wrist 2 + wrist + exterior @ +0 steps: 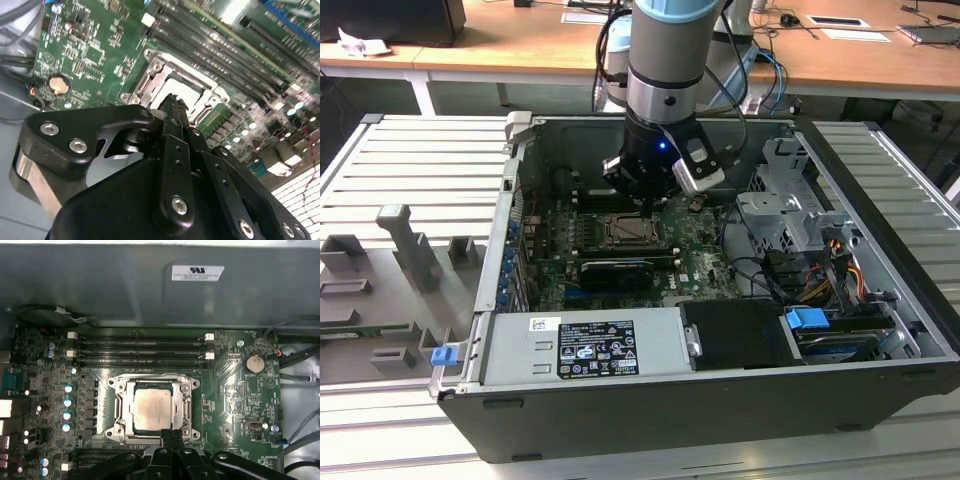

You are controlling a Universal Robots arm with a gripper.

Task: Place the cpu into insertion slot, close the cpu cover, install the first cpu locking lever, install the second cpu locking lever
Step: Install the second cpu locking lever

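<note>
Inside the open grey metal computer case (740,400), in the exterior view, my arm stood upright, my black claw (650,200) low over the green motherboard (705,250). In the second wrist view, my fingers (172,107) were pressed together, empty, above the silvery square cpu cover (155,75). In the first wrist view, the pale square cpu (152,409) lay flat in the silver-rimmed insertion slot (118,412), the cover down around it.

We've got a ribbed grey metal table (410,160) here, and an open computer case (720,400) sits right on it. On the exterior view's left there's a grey fixture block (390,290) lying on the same slats, with a small blue clip (443,354) at its edge beside the case.
</note>
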